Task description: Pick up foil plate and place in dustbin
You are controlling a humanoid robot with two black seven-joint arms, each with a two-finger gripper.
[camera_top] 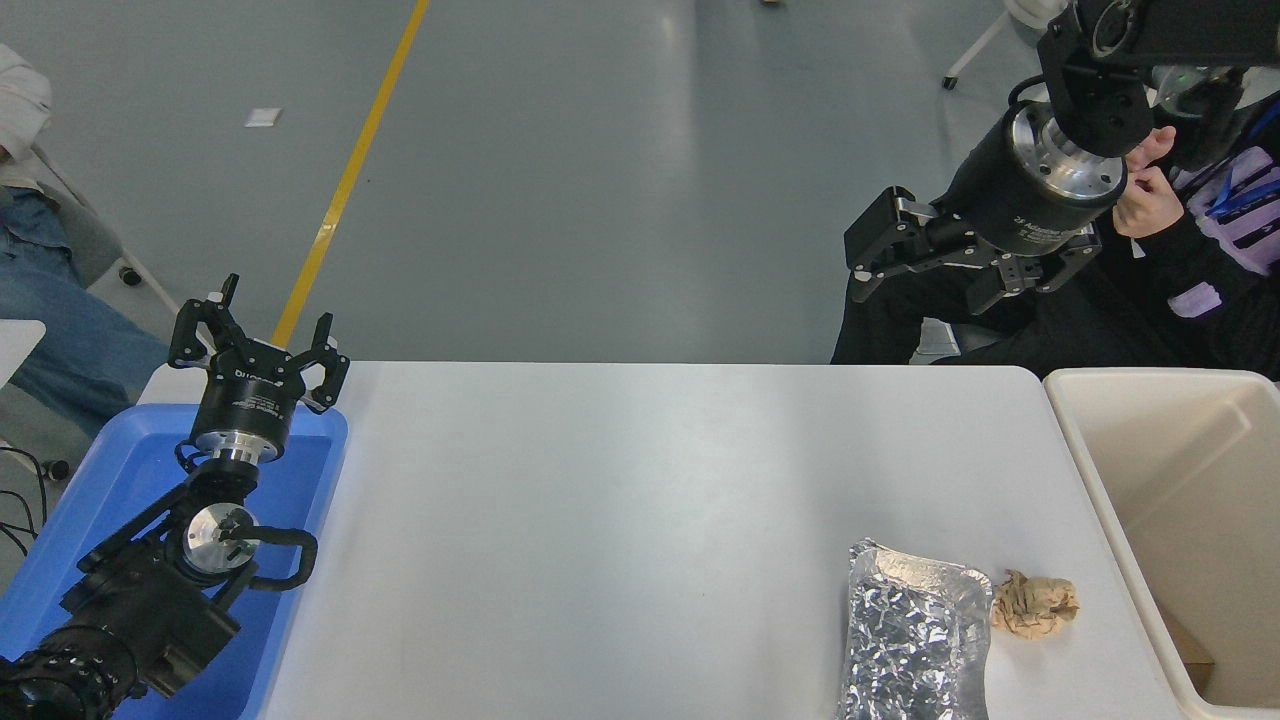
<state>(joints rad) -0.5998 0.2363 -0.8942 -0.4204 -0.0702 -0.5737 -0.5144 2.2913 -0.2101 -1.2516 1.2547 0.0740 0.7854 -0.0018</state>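
Observation:
The foil plate [915, 635], shiny and crinkled, lies on the white table near its front right edge, partly cut off by the picture's bottom. The cream dustbin [1092, 470] stands just right of the table. My right gripper [925, 272] hangs open and empty high above the floor beyond the table's far edge, well away from the plate. At the lower left, my left gripper [265, 325] is parked open over the blue tray.
A crumpled tan paper ball [1035, 603] lies just right of the foil plate. A shallow blue tray [110, 480] sits at the table's left end. One person in dark clothes [1180, 270] sits behind the right arm, and another person's leg [60, 330] shows at the far left.

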